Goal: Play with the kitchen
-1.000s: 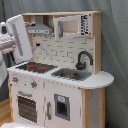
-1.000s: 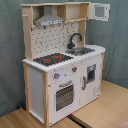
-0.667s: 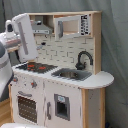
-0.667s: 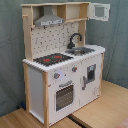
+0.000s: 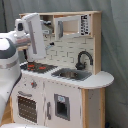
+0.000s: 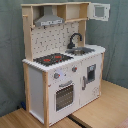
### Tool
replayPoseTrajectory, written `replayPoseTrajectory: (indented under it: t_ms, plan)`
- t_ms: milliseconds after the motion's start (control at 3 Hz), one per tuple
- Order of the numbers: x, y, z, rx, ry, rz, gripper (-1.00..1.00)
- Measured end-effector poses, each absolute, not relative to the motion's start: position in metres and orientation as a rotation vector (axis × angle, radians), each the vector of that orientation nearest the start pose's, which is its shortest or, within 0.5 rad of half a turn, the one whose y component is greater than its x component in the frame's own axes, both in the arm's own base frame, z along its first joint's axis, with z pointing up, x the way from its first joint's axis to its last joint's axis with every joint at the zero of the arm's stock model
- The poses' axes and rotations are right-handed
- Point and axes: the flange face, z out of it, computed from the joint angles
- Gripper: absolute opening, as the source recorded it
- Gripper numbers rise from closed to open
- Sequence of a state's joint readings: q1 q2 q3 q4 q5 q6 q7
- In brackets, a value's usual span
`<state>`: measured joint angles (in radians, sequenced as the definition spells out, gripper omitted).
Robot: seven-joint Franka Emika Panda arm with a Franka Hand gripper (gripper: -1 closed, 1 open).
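One kitchen stands in both exterior views, white with light-wood sides; in the second exterior view it rests on a wooden bench before a grey curtain. Its top carries one black stovetop with two red rings, one sink and one black faucet. Below sit one oven door, two knobs above it, and one smaller door. One grey hood hangs under the top shelf, and one white cupboard door stands swung open at the second exterior view's upper right. One robot arm fills the first exterior view's left, its white upper link raised before the kitchen's top left corner. The end effector is before the kitchen's top left, and its fingers stand open.
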<state>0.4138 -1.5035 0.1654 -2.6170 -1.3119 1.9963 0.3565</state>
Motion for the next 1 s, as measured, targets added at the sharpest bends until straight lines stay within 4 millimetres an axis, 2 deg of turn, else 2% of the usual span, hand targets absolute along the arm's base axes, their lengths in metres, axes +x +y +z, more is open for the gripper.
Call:
replayPoseTrajectory:
  t_ms: [333,667,1000]
  plan:
    - [0.108,0.050,0.724,1.620,0.105,1.376,-1.00]
    - [0.119,0.040,0.721,1.644,0.122,1.372,-1.00]
    - [0.142,0.023,0.712,1.693,0.162,1.367,-1.00]
